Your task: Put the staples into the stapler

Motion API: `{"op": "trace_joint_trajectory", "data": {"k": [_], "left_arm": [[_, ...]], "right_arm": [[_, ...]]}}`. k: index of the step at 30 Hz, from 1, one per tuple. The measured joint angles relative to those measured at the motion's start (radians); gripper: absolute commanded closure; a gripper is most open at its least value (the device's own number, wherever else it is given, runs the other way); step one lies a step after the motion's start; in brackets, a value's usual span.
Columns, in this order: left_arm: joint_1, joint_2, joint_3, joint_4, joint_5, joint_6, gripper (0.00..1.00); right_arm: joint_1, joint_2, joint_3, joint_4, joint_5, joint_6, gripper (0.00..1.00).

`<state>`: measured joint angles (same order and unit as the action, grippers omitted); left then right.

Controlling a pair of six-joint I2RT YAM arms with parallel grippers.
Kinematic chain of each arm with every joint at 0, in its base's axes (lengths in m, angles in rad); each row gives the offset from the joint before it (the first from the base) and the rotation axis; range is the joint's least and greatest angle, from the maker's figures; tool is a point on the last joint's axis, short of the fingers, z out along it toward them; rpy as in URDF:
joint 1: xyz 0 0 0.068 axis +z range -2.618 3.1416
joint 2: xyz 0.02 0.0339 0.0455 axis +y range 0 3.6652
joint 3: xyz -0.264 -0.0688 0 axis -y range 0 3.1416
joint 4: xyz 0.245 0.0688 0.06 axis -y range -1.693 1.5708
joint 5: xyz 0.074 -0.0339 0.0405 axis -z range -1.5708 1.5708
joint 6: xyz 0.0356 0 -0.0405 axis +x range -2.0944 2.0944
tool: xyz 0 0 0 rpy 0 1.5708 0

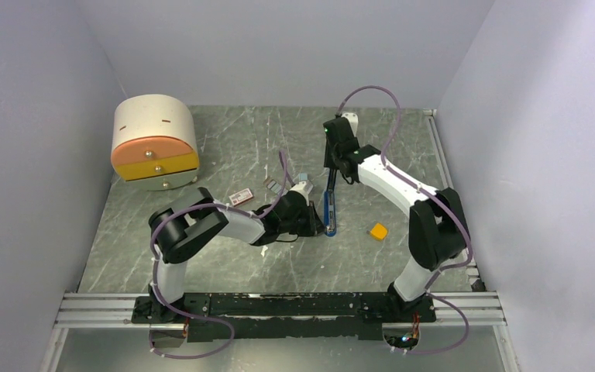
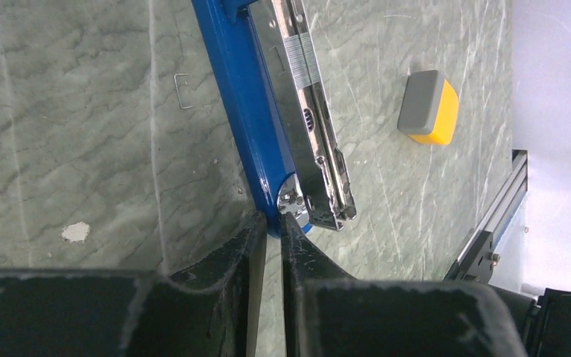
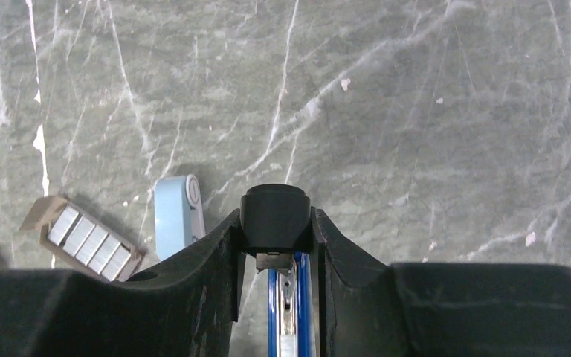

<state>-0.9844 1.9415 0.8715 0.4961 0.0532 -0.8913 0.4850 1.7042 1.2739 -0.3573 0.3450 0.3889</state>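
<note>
- Sitting in the chrome channel of the stapler, toward its far end: the staples, one short ribbed strip.
- Judging the strip light and stiff but apt to snap along its glued joints. Taking it flat by the long sides, not the ends.
- Lying opened out on the table, blue base down: the stapler, looking rigid and slick on the chrome. Gripping best at the blue sides.
- Clamping the black top arm, lifted clear of the channel: right gripper.
- Touching the base's near end, fingers pinched nearly together: left gripper. Not managing to tell whether nipping the blue edge.
- Lying around: orange block, loose staple, pale-blue piece, cardboard tray of spare strips.
</note>
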Motion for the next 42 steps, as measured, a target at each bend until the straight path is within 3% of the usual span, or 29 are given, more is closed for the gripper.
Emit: {"op": "trace_joint_trajectory", "data": {"k": [12, 30, 42], "left_arm": [[0.002, 0.041, 0.037, 0.000, 0.012, -0.032, 0.78], [0.002, 0.098, 0.156, -0.101, 0.010, -0.033, 0.85], [0.003, 0.109, 0.169, -0.126, 0.008, -0.068, 0.82]], "right_arm": [[0.102, -0.137, -0.150, 0.035, 0.118, 0.052, 0.81], [0.145, -0.326, -0.396, 0.187, 0.183, 0.154, 0.83], [0.181, -0.409, -0.502, 0.237, 0.225, 0.218, 0.85]]}}
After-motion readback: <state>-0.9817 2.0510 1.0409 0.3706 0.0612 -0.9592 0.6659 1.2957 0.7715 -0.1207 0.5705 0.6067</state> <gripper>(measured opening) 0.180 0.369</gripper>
